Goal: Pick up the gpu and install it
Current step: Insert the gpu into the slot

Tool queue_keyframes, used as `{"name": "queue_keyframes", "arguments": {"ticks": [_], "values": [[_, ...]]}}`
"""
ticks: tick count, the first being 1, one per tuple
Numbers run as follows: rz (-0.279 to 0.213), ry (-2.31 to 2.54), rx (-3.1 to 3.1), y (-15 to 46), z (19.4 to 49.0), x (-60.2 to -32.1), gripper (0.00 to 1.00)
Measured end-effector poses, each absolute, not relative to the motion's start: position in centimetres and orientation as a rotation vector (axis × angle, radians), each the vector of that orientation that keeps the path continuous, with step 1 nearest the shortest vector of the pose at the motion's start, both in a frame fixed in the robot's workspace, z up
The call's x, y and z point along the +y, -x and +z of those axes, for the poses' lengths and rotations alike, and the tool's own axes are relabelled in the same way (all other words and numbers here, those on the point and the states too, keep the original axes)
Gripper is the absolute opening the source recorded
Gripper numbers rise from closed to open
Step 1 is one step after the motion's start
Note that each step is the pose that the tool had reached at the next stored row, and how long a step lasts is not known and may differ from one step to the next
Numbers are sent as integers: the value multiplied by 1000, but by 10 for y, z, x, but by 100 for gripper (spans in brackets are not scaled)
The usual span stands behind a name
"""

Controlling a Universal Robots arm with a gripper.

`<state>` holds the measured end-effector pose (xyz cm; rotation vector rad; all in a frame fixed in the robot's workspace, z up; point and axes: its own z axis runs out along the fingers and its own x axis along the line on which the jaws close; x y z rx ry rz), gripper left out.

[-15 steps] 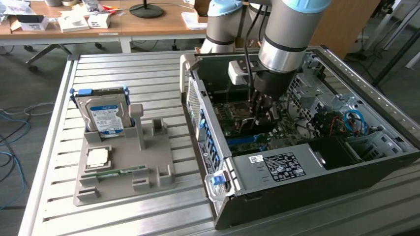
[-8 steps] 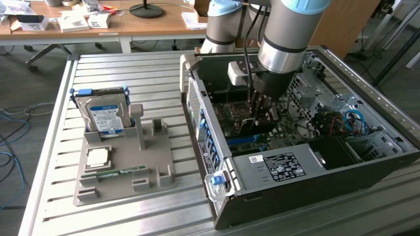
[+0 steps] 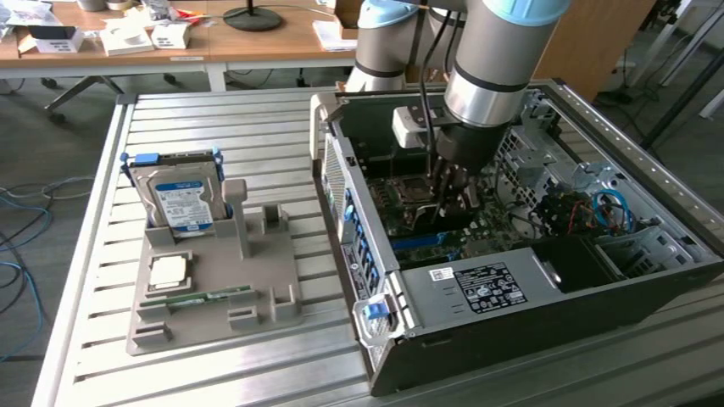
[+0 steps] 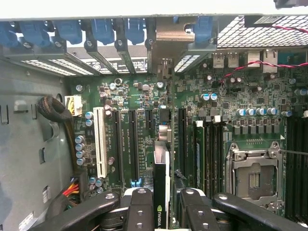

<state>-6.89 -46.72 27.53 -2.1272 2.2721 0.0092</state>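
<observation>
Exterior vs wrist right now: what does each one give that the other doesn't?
Exterior adds: the hard drive and memory stick in the grey holder on the table, beside the open case. Wrist adds: the gpu edge-on, clamped between the fingers over the expansion slots. Shared: the gripper inside the case, over the motherboard.

Robotics lab or test workshop. Robot arm (image 3: pixel 498 59) over open computer case (image 3: pixel 453 360) on slatted metal table (image 3: pixel 226 377); grey holder (image 3: pixel 203 318) with hard drive (image 3: pixel 181 199). Behind: wooden desks (image 3: pixel 271 47) with boxes (image 3: pixel 125 38), lamp base (image 3: pixel 251 17); loose blue cables (image 3: pixel 23 246) on floor.
</observation>
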Motion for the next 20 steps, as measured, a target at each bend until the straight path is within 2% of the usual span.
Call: {"name": "queue_keyframes", "arguments": {"ticks": [20], "values": [[9, 2127, 2272, 72, 272, -467, 26]]}}
